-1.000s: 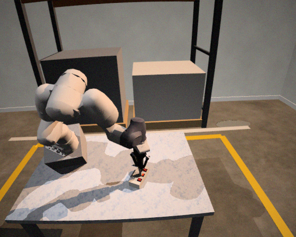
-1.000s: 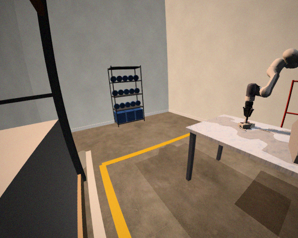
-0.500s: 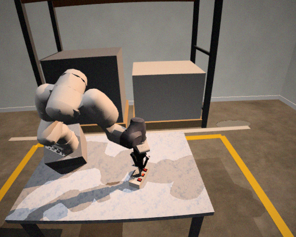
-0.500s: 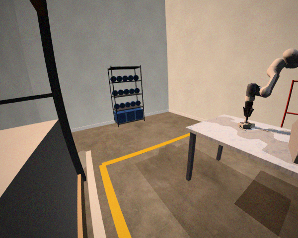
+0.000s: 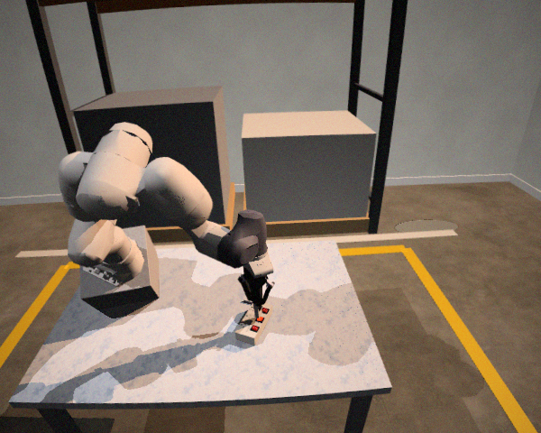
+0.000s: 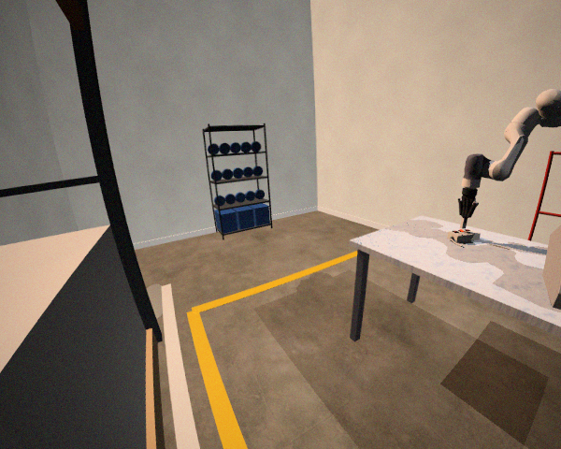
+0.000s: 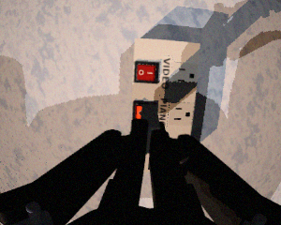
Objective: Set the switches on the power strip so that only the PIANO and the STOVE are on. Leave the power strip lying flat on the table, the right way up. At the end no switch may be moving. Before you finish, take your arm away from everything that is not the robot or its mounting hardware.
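Fingers pinched fully together, nothing between them. Gripper (image 5: 258,308) points straight down, tips over the middle red switch (image 7: 140,112) of the power strip (image 5: 253,325). Strip lies flat, right way up, mid-table (image 5: 122,386). Far switch (image 7: 147,71) uncovered, beside a partly shadowed label.

Beige power strip (image 5: 253,327) flat on table, upright, three red rocker switches (image 5: 260,318) in row.

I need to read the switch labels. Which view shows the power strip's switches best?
The wrist view: it looks straight down on the power strip, one red switch fully visible, another half hidden behind the shut jaws. The top view shows three small red switches; the exterior view, only a distant speck.
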Tool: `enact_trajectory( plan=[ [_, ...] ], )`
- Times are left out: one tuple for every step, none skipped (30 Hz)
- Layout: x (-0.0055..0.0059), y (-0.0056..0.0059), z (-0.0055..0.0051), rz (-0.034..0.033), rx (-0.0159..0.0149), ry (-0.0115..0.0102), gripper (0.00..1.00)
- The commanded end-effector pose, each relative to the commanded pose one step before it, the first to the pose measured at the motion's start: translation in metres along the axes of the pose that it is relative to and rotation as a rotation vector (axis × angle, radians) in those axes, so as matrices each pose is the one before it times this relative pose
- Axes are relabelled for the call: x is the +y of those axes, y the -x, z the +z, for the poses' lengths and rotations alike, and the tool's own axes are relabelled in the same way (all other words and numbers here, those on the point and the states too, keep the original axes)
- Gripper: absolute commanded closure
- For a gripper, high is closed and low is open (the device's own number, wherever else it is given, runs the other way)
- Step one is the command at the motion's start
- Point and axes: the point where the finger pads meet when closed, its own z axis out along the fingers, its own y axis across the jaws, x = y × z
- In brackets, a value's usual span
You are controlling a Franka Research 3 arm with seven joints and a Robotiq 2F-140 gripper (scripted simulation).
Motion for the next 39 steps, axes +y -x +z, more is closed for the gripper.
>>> enact_trajectory(
  plan=[
    [0.00158,0.00003,-0.01088,-0.01438,0.00471,0.00444,1.0],
    [0.00001,0.0,-0.00266,-0.00001,0.0,0.00001,1.0],
    [-0.00001,0.0,-0.00237,0.00001,0.0,-0.00001,1.0],
    [0.00001,0.0,-0.002,-0.00001,0.0,0.00001,1.0],
    [0.0,0.0,0.0,0.0,0.0,0.0,1.0],
    [0.0,0.0,0.0,0.0,0.0,0.0,1.0],
    [-0.00001,0.0,-0.00161,0.00001,0.00001,-0.00001,1.0],
    [0.0,0.0,-0.0012,0.0,0.0,0.0,1.0],
    [0.0,0.0,-0.0008,0.0,0.0,0.0,1.0],
    [0.0,0.0,-0.00045,0.0,0.0,0.0,1.0],
    [0.0,0.0,-0.00018,0.0,0.0,0.0,1.0],
    [0.0,0.0,-0.00003,0.0,0.0,0.0,1.0],
    [0.0,0.0,0.0,0.0,0.0,0.0,1.0],
    [0.0,0.0,0.0,0.0,0.0,0.0,1.0],
    [0.0,0.0,0.0,0.0,0.0,0.0,1.0],
    [0.0,0.0,0.0,0.0,0.0,0.0,1.0],
    [0.0,0.0,0.0,0.0,0.0,0.0,1.0],
    [0.0,0.0,0.0,0.0,0.0,0.0,1.0],
    [0.0,0.0,0.0,0.0,0.0,0.0,1.0],
    [0.0,0.0,0.0,0.0,0.0,0.0,1.0],
    [0.0,0.0,0.0,0.0,0.0,0.0,1.0],
    [0.0,0.0,0.0,0.0,0.0,0.0,1.0],
    [0.0,0.0,0.0,0.0,0.0,0.0,1.0],
    [0.0,0.0,0.0,0.0,0.0,0.0,1.0],
    [0.0,0.0,0.0,0.0,0.0,0.0,1.0],
    [0.0,0.0,0.0,0.0,0.0,0.0,1.0],
    [0.0,0.0,0.0,0.0,0.0,0.0,1.0],
    [0.0,0.0,0.0,0.0,0.0,0.0,1.0],
    [0.0,0.0,0.0,0.0,0.0,0.0,1.0],
    [-0.00003,0.00052,-0.00015,0.0,0.00002,-0.00002,1.0],
    [-0.00014,0.00296,-0.00085,0.00001,0.00012,-0.00011,1.0],
    [-0.00019,0.00612,-0.00177,0.00002,0.0002,-0.00018,1.0],
    [-0.00005,0.00865,-0.00255,0.00002,0.00015,-0.00015,1.0],
    [0.00023,0.00967,-0.00291,0.00001,-0.00001,-0.00001,1.0],
    [0.00048,0.00883,-0.0027,-0.00001,-0.00015,0.00013,1.0],
    [0.0005,0.00635,-0.00198,-0.00002,-0.00019,0.00018,1.0],
    [0.00029,0.0031,-0.00097,-0.00001,-0.00012,0.00012,1.0],
    [0.00006,0.00055,-0.00017,0.0,-0.00002,0.00002,1.0],
    [0.0,0.0,0.0,0.0,0.0,0.0,1.0]
  ],
)
